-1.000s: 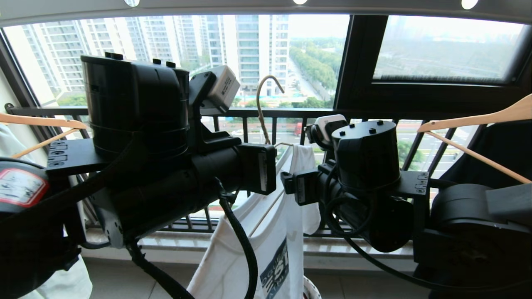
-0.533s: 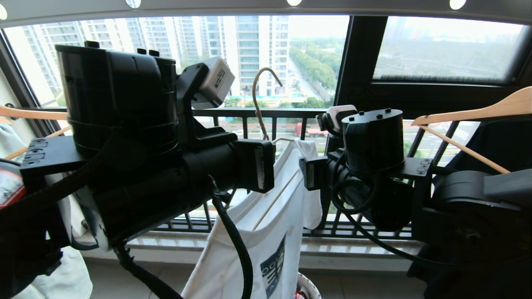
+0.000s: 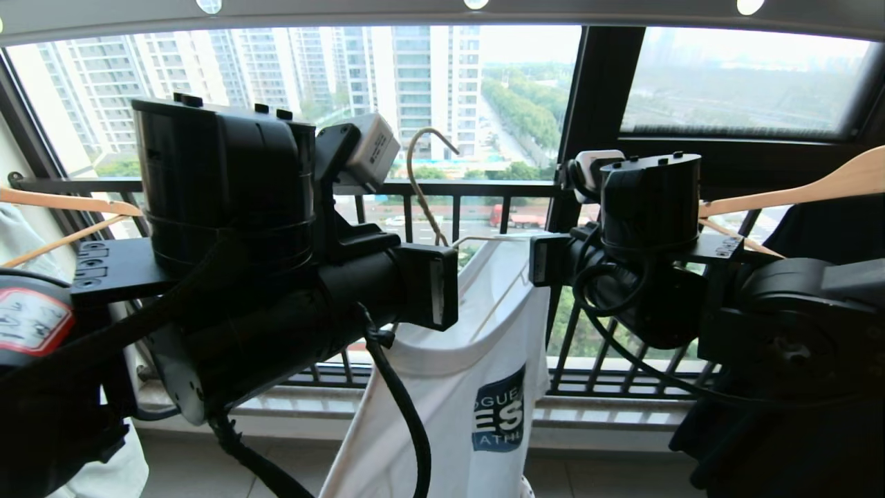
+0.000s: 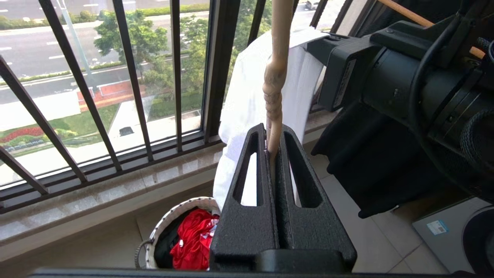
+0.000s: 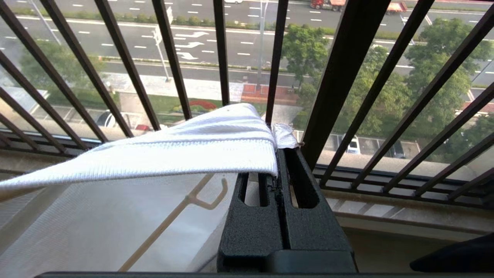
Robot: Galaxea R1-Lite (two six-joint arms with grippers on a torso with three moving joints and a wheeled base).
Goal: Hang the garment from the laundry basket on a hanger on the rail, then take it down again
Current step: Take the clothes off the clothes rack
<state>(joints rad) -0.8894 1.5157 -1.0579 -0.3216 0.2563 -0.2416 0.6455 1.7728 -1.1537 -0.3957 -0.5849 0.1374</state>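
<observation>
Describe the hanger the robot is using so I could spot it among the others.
Look at the middle of the window railing, between the two black arms. There the hanger carries a white T-shirt. It is thin cream wire with a long hook, unlike the thick wooden hangers at either side.

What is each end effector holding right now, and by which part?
Left end effector clamps the hanger at the twisted neck below its hook. Right end effector pinches the garment at its ribbed collar edge.

Left arm (image 3: pixel 228 263) blocks most of the T-shirt's (image 3: pixel 484 387) left side, and its hem runs off the bottom. The basket (image 4: pixel 170 216) is half hidden behind the gripper fingers (image 4: pixel 247 216), red clothing visible inside.
</observation>
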